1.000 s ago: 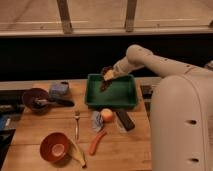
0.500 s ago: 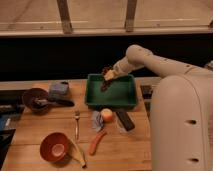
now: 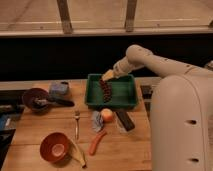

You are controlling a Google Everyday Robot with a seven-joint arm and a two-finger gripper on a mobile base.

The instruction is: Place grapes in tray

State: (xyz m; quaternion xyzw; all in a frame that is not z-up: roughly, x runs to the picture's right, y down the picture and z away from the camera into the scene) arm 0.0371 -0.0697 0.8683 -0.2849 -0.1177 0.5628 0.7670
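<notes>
Starting far to the left of the tray (image 3: 131,98), a dark round bowl (image 3: 33,97) is seen on the counter (image 3: 125,150). Something dark is lying across that bowl, but what it is cannot be told. Just right of the bowl, still left of the tray, a small blue-grey thing (image 3: 60,88) is set near the back edge.

Below the tray and to its left, a red bowl (image 3: 54,146) is found near the front of the counter. Nothing can be made out inside it. A yellow banana (image 3: 78,153) is laid just beside that bowl. A fork (image 3: 77,123) is laid between the red bowl and the tray. These things look like they are spread out so each one can be picked up alone.

Just in front of the tray, a round orange fruit (image 3: 107,115) is set on a pale cloth (image 3: 97,121), with a carrot (image 3: 97,142) below it and a dark block (image 3: 125,120) to its right.

The tray itself is green and shallow, with a raised rim, so things put in it are kept from rolling away. The grapes (image 3: 105,90) are seen in the left part of the tray, lying in a long bunch. The bunch has been let go by the gripper (image 3: 108,76), which is held above the tray's back left corner. Nothing else is seen in the tray.

The job seems done; the grapes have been let go.
</notes>
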